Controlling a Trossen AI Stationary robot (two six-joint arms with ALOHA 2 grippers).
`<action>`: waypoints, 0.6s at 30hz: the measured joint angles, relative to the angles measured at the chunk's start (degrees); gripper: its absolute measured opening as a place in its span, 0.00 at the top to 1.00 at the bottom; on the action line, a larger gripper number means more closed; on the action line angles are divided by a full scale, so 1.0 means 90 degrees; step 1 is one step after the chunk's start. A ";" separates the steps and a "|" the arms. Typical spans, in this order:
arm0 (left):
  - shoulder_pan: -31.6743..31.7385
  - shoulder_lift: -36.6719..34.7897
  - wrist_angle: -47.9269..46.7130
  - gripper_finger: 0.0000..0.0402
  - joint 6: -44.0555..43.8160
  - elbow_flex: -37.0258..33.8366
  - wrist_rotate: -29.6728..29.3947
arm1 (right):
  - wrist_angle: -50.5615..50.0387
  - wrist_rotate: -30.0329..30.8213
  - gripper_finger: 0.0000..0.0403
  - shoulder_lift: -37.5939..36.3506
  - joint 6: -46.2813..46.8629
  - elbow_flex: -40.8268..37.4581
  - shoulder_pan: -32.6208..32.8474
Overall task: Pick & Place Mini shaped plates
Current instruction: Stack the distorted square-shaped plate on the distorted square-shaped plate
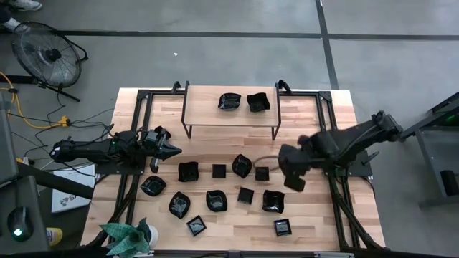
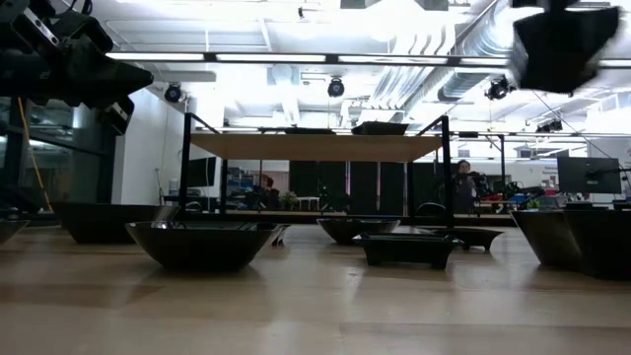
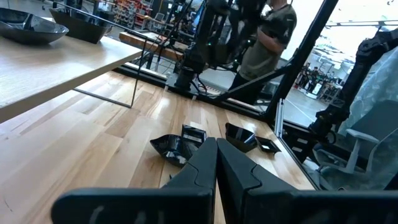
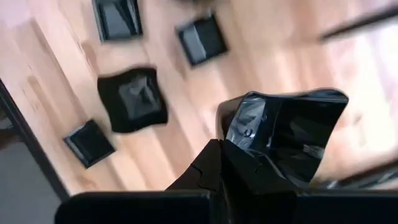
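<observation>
The right gripper is clamped on a glossy black wavy-edged mini plate, held in the air above the light wooden table and the other black dishes; the left gripper, fingers pressed together, hovers beside the wooden shelf

Seen level across a pale wooden table, several shallow black dishes sit spread out, the nearest dish left of centre and a low square dish right of centre. Behind them stands a raised wooden shelf on thin black legs. Dark arm parts hang in the upper left corner, a blurred black plate in the upper right.
</observation>
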 joint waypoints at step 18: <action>0.0000 0.0002 -0.0002 1.00 0.0000 0.0000 0.0001 | 0.0305 0.1796 1.00 0.0000 -0.6123 0.1325 -0.1924</action>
